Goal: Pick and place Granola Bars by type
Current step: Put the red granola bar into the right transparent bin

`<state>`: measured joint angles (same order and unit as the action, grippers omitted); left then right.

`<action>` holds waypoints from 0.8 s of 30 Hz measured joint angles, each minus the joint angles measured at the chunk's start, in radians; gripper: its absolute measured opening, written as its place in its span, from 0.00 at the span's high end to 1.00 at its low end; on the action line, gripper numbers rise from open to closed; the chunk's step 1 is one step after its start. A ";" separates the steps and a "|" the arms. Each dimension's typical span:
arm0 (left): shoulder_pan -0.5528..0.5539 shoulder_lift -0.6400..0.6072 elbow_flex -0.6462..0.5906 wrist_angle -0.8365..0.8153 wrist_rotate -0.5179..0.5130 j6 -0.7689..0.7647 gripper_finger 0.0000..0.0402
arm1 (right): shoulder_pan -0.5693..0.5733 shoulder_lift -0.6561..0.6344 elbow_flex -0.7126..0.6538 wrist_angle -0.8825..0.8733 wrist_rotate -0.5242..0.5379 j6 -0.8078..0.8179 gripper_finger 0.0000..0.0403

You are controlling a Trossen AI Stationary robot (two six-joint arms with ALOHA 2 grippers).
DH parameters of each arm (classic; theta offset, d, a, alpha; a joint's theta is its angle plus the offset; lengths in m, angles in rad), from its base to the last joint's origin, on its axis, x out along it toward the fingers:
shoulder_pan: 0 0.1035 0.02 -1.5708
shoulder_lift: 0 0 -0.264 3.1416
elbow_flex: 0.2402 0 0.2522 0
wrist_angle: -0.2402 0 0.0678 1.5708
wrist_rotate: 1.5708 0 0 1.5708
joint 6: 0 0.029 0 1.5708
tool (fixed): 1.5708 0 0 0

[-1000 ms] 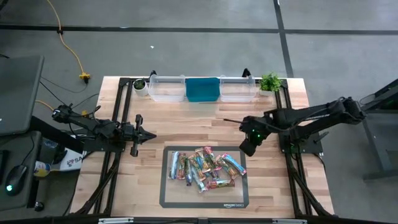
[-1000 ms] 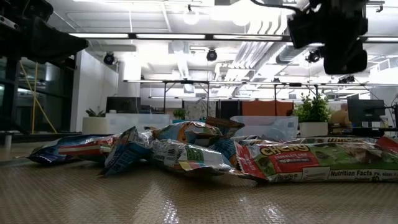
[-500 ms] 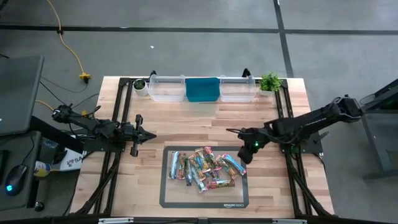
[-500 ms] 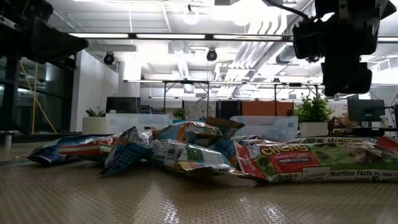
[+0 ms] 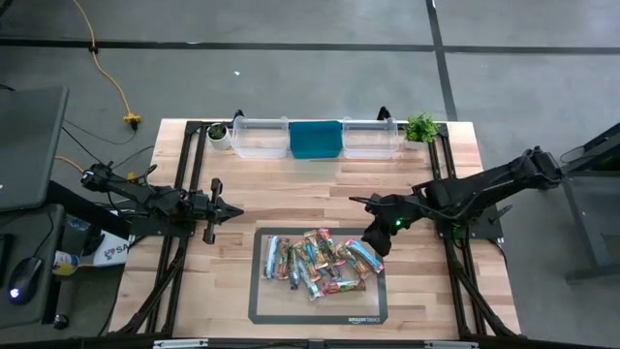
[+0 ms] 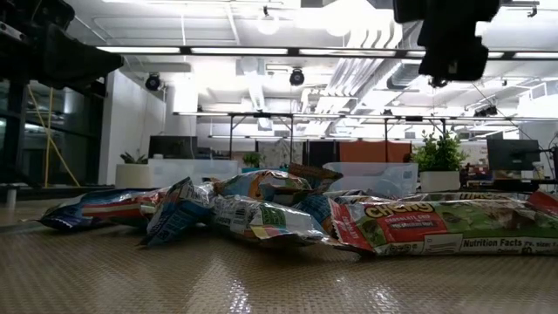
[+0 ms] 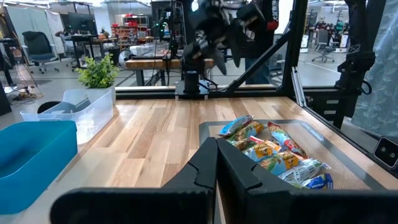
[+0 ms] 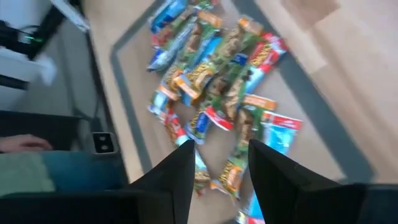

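Several granola bars (image 5: 315, 264) in blue, teal and red-orange wrappers lie heaped on a dark mat (image 5: 260, 308) at the table's near middle; the heap also shows in the low view (image 6: 261, 214) and the right wrist view (image 8: 214, 87). My right gripper (image 5: 372, 237) hangs open above the heap's right end, tilted down toward it and touching nothing; its fingers (image 8: 181, 168) stand apart. My left gripper (image 5: 231, 208) waits shut at the table's left side, pointing level toward the right (image 7: 216, 167).
Along the far edge stand a clear bin (image 5: 260, 138), a blue bin (image 5: 315, 139) and another clear bin (image 5: 371, 138), with a small potted plant at each end (image 5: 218, 131) (image 5: 420, 126). Bare wood lies between the bins and the mat.
My right gripper has swung toward the table's left, from beside the mat's right edge to above the heap's right end. It dipped first and then rose again. The bars have not moved.
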<state>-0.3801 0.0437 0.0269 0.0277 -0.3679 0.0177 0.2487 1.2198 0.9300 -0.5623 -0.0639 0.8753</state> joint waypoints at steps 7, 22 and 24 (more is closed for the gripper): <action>0.000 0.000 0.000 0.000 0.000 0.000 1.00 | 0.037 0.217 0.301 -0.375 0.062 0.005 0.67; 0.000 0.000 0.000 0.000 0.000 0.000 1.00 | 0.045 0.515 0.390 -0.446 0.049 0.119 0.67; 0.000 0.000 0.000 0.000 0.000 0.000 1.00 | 0.045 0.516 0.376 -0.429 0.061 0.124 0.67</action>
<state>-0.3801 0.0433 0.0265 0.0277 -0.3679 0.0177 0.2935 1.7359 1.3056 -0.9917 -0.0029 0.9996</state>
